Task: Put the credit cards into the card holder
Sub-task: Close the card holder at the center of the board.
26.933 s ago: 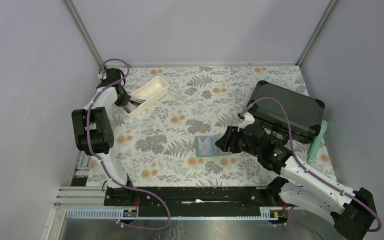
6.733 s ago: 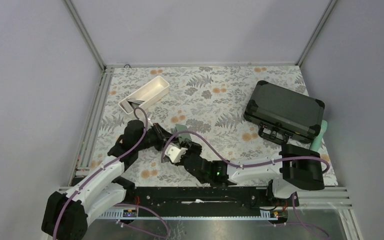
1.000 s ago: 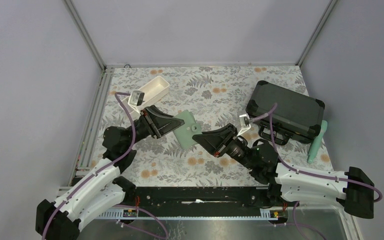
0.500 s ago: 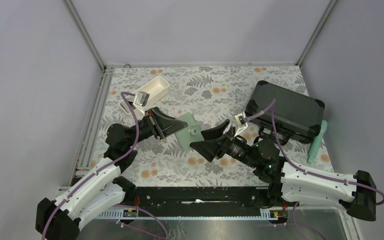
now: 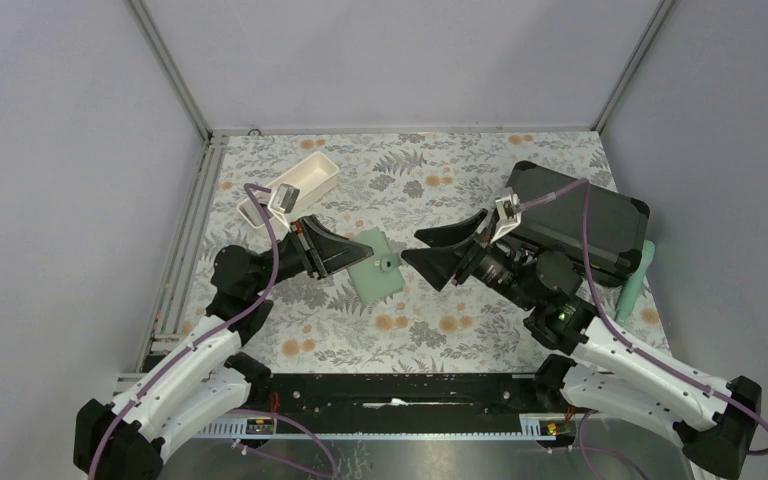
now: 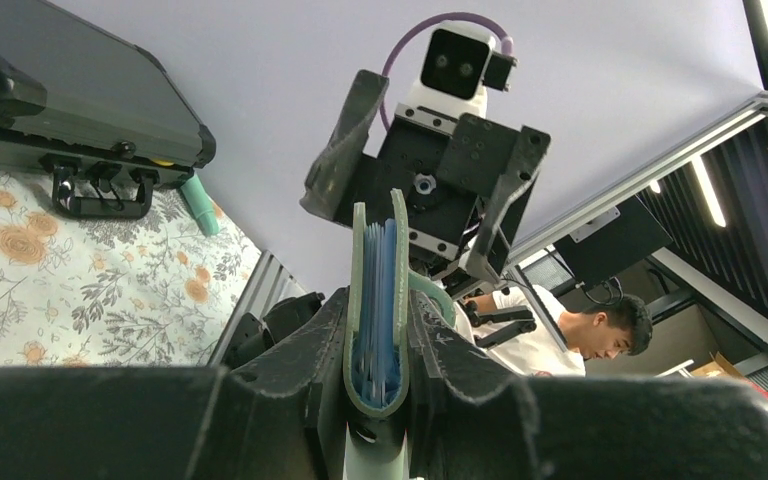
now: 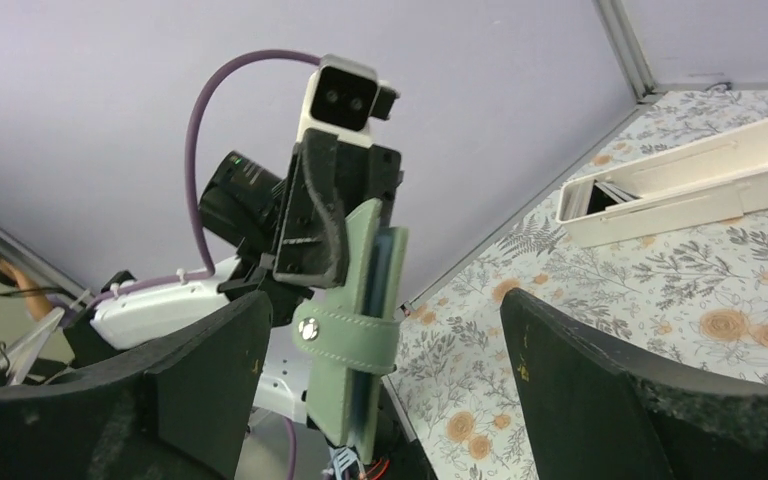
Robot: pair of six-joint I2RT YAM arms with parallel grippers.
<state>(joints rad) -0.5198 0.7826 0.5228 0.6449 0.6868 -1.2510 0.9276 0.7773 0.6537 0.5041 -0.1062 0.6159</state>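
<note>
- Between the left gripper's (image 5: pixel 345 254) fingers: 1 holder (image 5: pixel 377 265), clamped, strap shut.
- Straight ahead of the right gripper (image 5: pixel 412 249), just apart: that holder, long axis crosswise; jaws wide, empty.
- Behind the left gripper: 1 tray (image 5: pixel 312 185), dark cards (image 7: pixel 608 195) inside, count unclear; left arm nearer.

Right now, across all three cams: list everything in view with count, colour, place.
card holder: 1, sage green with blue pockets, held off the table, centre
credit cards: count unclear, dark, inside the white tray
white tray: 1, white, far left
hard case: 1, black, closed, far right
handled tool: 1, mint, right edge beside the case
table: 1, floral cover
left gripper: shut on the card holder
right gripper: open, facing the holder, not touching
</note>
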